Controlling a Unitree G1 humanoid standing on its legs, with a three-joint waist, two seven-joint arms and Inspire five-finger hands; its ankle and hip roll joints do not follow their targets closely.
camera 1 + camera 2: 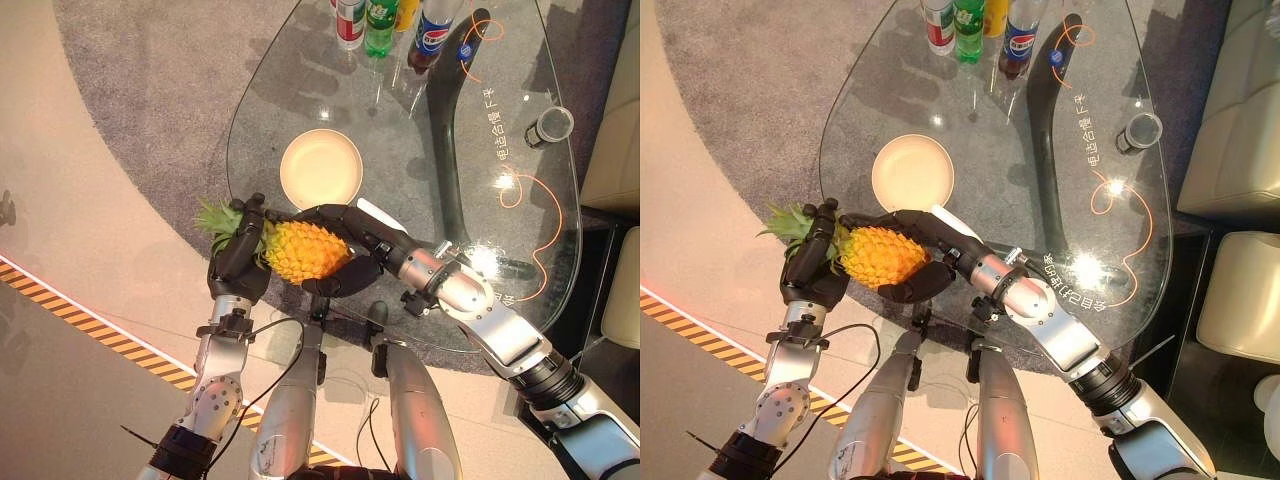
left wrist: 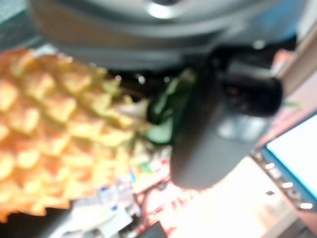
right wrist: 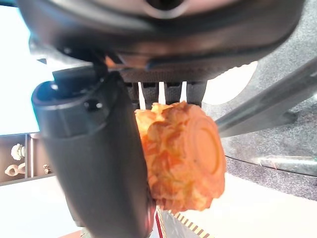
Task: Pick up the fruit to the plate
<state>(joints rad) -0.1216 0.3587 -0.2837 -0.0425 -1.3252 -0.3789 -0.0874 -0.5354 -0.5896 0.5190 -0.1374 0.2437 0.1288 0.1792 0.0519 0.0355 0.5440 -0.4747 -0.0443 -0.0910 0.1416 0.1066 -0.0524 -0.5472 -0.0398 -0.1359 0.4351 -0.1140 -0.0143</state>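
Glass table, upper frame | both hands, left hand and right hand, curled around pineapple at centre | plate just above | risk: slip off table edge if either loosened.

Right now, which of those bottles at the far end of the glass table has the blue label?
The dark cola bottle with the blue label, rightmost in the row; beside it stand a green bottle and a red-and-white labelled one.

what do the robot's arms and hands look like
Both arms are silver-grey metal with rounded, segmented shells and black joint collars. The right arm is thicker, with a shiny cylindrical wrist. The left arm is slimmer, with a black wrist bracket. The left hand and right hand are dark, nearly black, with jointed fingers. A white cover shows on the right hand's thumb.
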